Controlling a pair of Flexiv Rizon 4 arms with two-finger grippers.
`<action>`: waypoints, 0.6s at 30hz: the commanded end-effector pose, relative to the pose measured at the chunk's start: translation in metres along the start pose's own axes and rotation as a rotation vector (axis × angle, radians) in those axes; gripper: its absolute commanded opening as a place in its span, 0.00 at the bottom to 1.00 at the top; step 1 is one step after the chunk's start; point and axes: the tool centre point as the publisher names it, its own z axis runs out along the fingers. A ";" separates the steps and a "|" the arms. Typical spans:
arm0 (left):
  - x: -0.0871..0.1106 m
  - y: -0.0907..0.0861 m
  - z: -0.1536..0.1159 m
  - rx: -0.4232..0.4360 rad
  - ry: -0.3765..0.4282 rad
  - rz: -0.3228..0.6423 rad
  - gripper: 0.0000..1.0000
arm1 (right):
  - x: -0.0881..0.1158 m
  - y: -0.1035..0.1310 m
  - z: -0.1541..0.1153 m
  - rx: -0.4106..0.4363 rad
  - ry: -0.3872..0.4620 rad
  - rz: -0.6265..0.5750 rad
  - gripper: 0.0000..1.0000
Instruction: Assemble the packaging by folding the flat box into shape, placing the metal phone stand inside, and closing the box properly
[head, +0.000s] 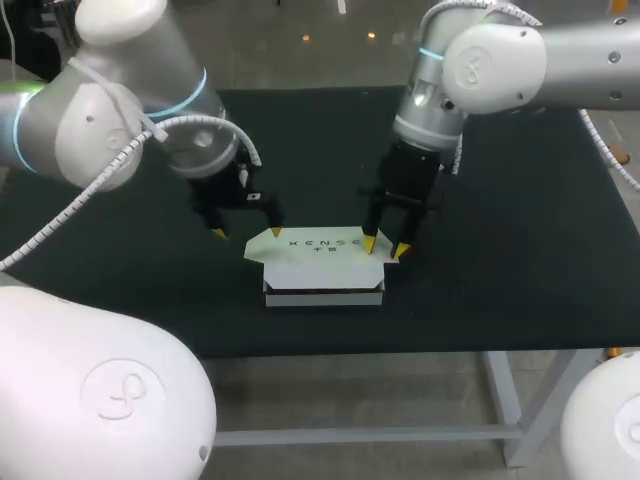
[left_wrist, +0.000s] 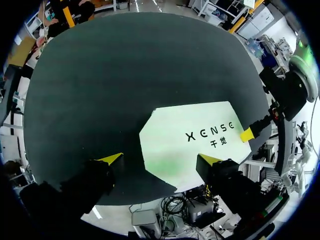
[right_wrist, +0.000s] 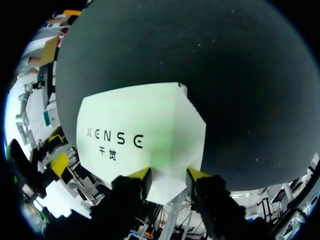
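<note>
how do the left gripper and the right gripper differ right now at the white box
Spread: the left gripper has its fingers wide apart; the right gripper has them about half open, with a narrower gap.
Place: the left gripper straddles the left end of the white box, one tip over the table and one over the lid; the right gripper has both tips at the box's right end.
Shared: both point down, are open and hold nothing.

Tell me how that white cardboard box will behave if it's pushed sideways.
The white box looks low and wide, so it probably slides rather than tips. Its thin card lid likely flexes under pressure. It is probably light, being folded card.
</note>
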 end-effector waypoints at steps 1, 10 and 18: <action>0.004 0.001 0.000 -0.009 -0.638 -0.286 1.00 | 0.000 0.001 0.000 0.000 0.000 -0.004 0.49; 0.011 -0.004 0.010 -0.123 -0.505 -0.182 1.00 | 0.000 0.001 0.001 -0.005 0.002 -0.001 0.49; 0.016 0.003 0.013 -0.180 -0.394 -0.099 1.00 | 0.000 0.000 0.002 -0.013 -0.001 -0.003 0.49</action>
